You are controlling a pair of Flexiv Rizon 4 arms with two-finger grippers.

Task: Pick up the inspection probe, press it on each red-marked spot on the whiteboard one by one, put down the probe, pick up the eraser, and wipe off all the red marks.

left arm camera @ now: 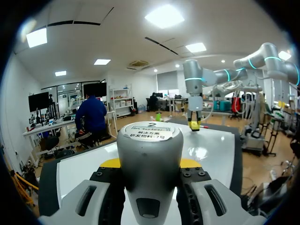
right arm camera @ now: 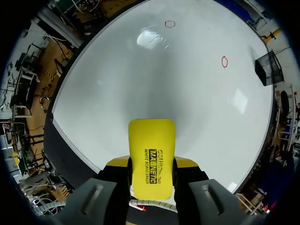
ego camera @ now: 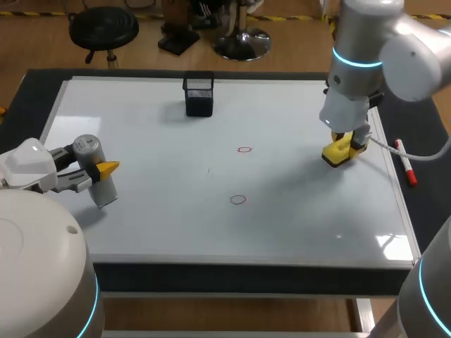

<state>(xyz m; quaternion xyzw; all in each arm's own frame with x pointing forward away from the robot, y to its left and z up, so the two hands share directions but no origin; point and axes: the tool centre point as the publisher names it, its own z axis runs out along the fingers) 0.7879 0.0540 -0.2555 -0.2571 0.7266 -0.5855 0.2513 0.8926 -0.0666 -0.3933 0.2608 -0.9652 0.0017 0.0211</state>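
Counts: one inspection probe (left arm camera: 149,159), one yellow eraser (right arm camera: 152,157), two red marks (ego camera: 244,149) (ego camera: 238,199), one black mesh holder (ego camera: 199,95), one red marker (ego camera: 405,162) beside whiteboard (ego camera: 155,211).

Probe: over board's left part, long axis near upright, slightly tilted, flat cap up. Left gripper (ego camera: 101,171) fingers pinch its sides.

Eraser: near board's right edge, long axis roughly level, across fingers. Right gripper (ego camera: 345,148) fingers clamp its sides.

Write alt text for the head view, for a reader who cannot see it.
The right gripper holds a yellow eraser at the right of the whiteboard, with two red marks unwiped mid-board. The left gripper holds the grey probe at its left side.
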